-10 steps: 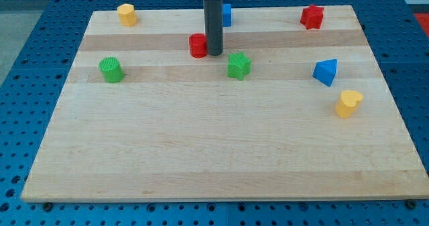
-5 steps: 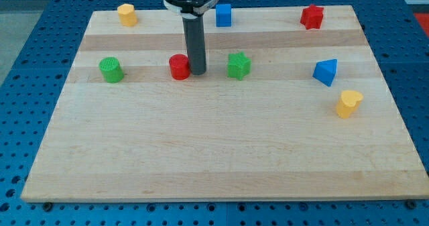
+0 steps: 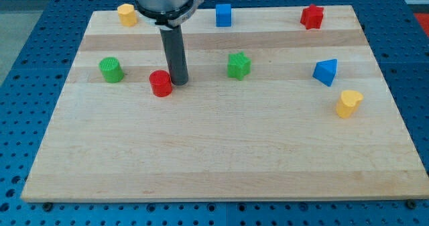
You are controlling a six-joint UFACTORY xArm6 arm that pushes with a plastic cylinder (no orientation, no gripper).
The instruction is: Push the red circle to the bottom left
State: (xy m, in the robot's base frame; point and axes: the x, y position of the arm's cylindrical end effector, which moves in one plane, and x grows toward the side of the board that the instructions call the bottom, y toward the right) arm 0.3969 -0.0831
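Pressing against the red circle (image 3: 160, 83) from its upper right, my tip (image 3: 177, 82) stands on the bench (image 3: 221, 152), green cylinder (image 3: 111, 70) farther left, green star (image 3: 238, 65) right.

Red circle (image 3: 160, 83) met by my tip (image 3: 178, 83) on the wooden board (image 3: 214, 152).
The tip is set against the circle's right side; a green cylinder (image 3: 111, 70) is seen to the view's left, a green star (image 3: 238, 65) to the right.
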